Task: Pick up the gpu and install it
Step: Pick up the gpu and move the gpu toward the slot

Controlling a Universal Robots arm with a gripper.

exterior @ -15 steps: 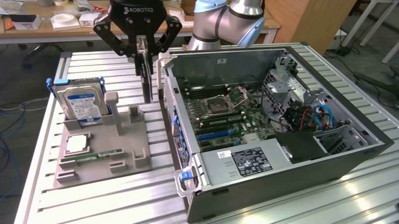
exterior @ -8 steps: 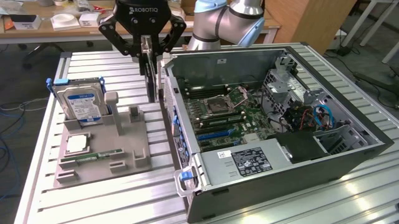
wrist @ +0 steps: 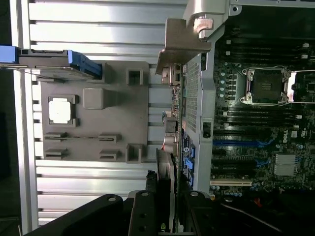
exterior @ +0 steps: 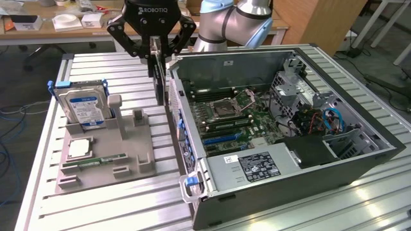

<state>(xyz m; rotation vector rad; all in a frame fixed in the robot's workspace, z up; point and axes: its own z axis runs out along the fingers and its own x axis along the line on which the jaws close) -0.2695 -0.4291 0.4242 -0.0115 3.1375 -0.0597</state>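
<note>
The open computer case (exterior: pixel 289 144) lies on its side closest to the exterior camera. Its grey power supply (exterior: pixel 257 166) sits at the near corner, and the green motherboard (exterior: pixel 237 120) (wrist: pixel 256 123) with its bare processor socket (exterior: pixel 226 109) (wrist: pixel 266 86) is exposed behind it. The case rests on a slatted aluminium table (exterior: pixel 96 207) (wrist: pixel 98 29). On the exterior view's left of the case, a grey parts tray (exterior: pixel 128 149) (wrist: pixel 123 113) sits on the same table.

The arm (exterior: pixel 231 19) comes in from the far side. Its black gripper (exterior: pixel 157 52) (wrist: pixel 169 206) hangs above the strip between the tray and the case's wall. The fingers are drawn in narrow and pinch the gpu (exterior: pixel 157 82) (wrist: pixel 166 172) by its flat faces. The card stands on edge and upright. Its upper end is clamped between the fingertips, and the rest hangs straight down below them. It is just beside the outside of the case wall and not inside the case. The frames do not show whether its lower edge touches anything.

On the tray, a silver hard drive (exterior: pixel 83 106) (wrist: pixel 49 61) with a blue label stands upright in a slot at the far end. A square silver chip (exterior: pixel 78 148) (wrist: pixel 61 109) lies flat nearer the middle, and a slim green RAM stick (exterior: pixel 96 161) (wrist: pixel 81 138) lies just beside it.
</note>
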